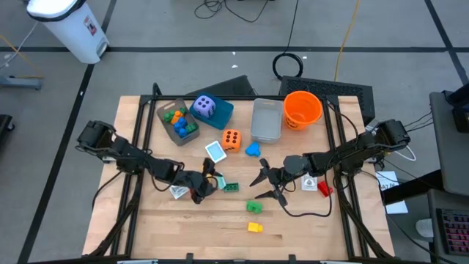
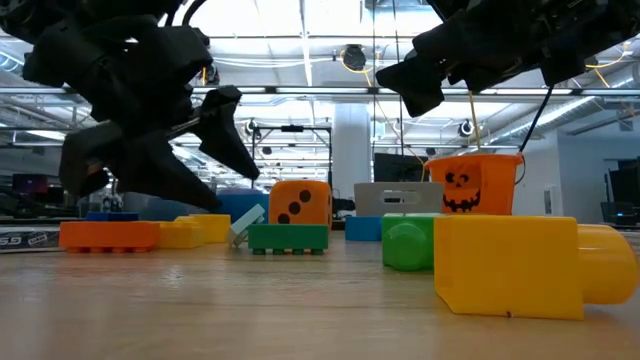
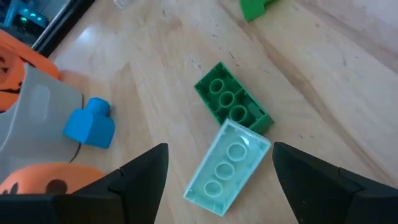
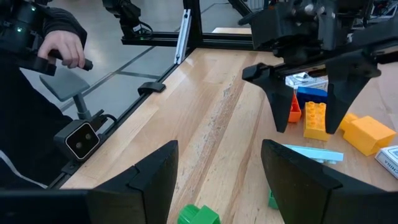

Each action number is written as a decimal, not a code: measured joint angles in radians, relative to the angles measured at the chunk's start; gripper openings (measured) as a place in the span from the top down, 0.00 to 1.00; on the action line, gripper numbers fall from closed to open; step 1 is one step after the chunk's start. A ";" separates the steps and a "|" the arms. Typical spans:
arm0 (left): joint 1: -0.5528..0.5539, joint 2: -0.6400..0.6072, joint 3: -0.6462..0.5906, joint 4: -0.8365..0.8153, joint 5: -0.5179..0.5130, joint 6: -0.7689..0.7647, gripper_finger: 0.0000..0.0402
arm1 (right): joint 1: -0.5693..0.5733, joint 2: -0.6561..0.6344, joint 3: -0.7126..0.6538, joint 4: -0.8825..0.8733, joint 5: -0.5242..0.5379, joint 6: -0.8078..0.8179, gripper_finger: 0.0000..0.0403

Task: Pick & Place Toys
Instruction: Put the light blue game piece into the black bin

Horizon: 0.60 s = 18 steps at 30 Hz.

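Observation:
My left gripper [image 1: 208, 183] is open and low over the table's middle. Its fingers stand on either side of a pale teal brick [image 3: 227, 168] without touching it. That brick is tilted, with one end propped on a dark green brick [image 3: 233, 106], which also shows in the high view [image 1: 231, 187]. My right gripper [image 1: 262, 183] is open and empty, pointing toward the table's left, just beyond a light green brick [image 1: 254, 206]. A yellow brick [image 1: 254, 227] lies nearer the front edge. The orange die [image 1: 231, 139], a blue piece [image 1: 253, 149] and a card [image 1: 215, 152] lie farther back. The purple die [image 1: 205, 107] rests on the teal box.
A grey tray [image 1: 167, 126] with several bricks, a grey bin [image 1: 266, 119] and the orange bucket [image 1: 302, 108] stand along the far side. A red brick [image 1: 323, 189] and a card [image 1: 309, 183] lie under the right arm. Orange and yellow bricks [image 4: 314, 118] lie beside my left gripper. A person's hand [image 4: 62, 50] shows beyond the table.

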 joint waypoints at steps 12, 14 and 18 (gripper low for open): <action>0.028 0.136 0.092 -0.010 0.008 0.077 0.29 | 0.000 0.000 0.000 -0.004 0.003 0.000 0.44; 0.037 0.146 0.107 -0.050 0.009 0.084 0.30 | 0.000 0.000 0.000 -0.006 0.003 0.000 0.44; 0.054 0.153 0.119 -0.099 0.010 0.080 0.32 | 0.000 0.000 0.000 -0.010 0.003 0.000 0.44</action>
